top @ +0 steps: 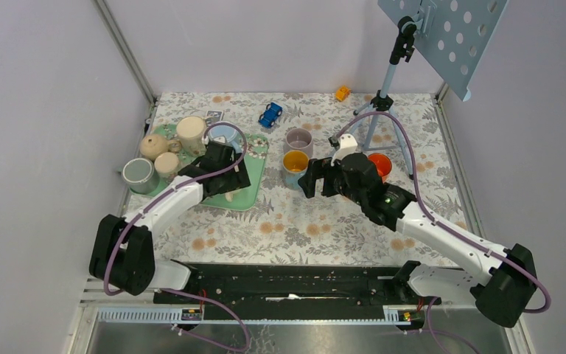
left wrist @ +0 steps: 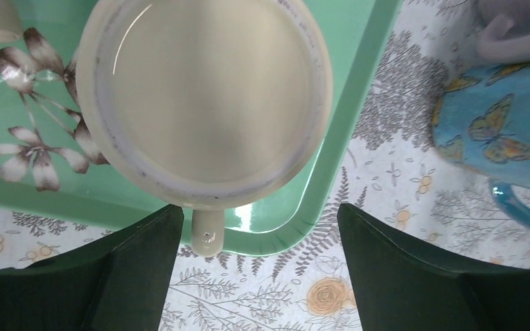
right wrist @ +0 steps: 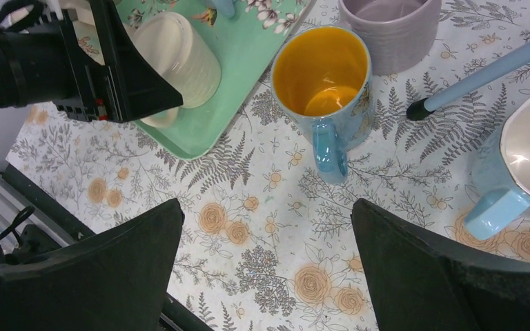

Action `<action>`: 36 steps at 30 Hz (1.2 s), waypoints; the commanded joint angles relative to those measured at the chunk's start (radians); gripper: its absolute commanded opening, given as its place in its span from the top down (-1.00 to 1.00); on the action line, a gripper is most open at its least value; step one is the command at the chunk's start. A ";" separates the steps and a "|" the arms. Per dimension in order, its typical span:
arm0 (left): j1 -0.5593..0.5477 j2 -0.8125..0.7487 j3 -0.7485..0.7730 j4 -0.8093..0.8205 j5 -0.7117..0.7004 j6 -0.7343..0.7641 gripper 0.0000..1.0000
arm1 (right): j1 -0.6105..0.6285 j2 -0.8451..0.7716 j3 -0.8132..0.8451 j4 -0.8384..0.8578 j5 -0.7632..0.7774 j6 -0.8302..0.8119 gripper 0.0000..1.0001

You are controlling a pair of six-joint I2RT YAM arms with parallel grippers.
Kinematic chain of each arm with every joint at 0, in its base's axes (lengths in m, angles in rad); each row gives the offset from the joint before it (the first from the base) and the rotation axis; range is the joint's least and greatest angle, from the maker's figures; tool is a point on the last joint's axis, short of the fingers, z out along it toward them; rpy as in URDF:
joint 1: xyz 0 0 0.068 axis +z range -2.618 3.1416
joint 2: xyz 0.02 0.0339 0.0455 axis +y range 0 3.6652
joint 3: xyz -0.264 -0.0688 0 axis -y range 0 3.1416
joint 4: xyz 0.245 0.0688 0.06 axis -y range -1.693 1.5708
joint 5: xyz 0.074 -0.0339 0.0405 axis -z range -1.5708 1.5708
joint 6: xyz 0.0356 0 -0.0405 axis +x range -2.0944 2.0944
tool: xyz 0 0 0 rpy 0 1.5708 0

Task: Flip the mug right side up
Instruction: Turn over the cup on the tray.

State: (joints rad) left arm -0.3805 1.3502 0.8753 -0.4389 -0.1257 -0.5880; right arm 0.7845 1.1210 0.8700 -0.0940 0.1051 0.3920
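Note:
A cream mug (left wrist: pixel 203 96) stands upside down on the green tray (left wrist: pixel 359 89), its flat base with the foot ring facing up. Its handle (left wrist: pixel 208 234) sticks out over the tray's near edge. My left gripper (left wrist: pixel 259 276) hangs open just above it, and the handle lies close to the left finger without touching it. In the right wrist view the same ribbed mug (right wrist: pixel 179 58) shows under the left gripper (right wrist: pixel 131 76). In the top view the left gripper (top: pixel 225 166) covers the mug. My right gripper (right wrist: pixel 266 276) is open over bare tablecloth, with nothing between its fingers.
A blue butterfly mug with a yellow inside (right wrist: pixel 324 69), a purple mug (right wrist: pixel 390 27) and a pale blue mug (right wrist: pixel 524 158) stand right of the tray. A stand's leg (right wrist: pixel 483 76) crosses there. A teapot (top: pixel 153 145), cream cup (top: pixel 191 134) and grey mug (top: pixel 139 175) crowd the tray's left.

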 commanded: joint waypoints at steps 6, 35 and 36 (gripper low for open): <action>-0.008 0.043 0.051 -0.041 -0.073 0.077 -0.44 | 0.001 -0.060 -0.052 0.130 0.060 0.088 -0.99; -0.044 0.130 0.051 0.049 -0.191 0.055 0.38 | 0.001 -0.099 -0.082 0.170 -0.015 0.077 -0.99; -0.044 0.126 0.049 0.055 -0.191 0.054 0.41 | 0.001 -0.098 -0.081 0.167 -0.017 0.076 -0.99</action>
State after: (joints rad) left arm -0.4187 1.4879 0.9283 -0.4603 -0.2790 -0.5213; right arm 0.7845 1.0359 0.7742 0.0586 0.1032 0.4831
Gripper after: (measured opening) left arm 0.323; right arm 0.994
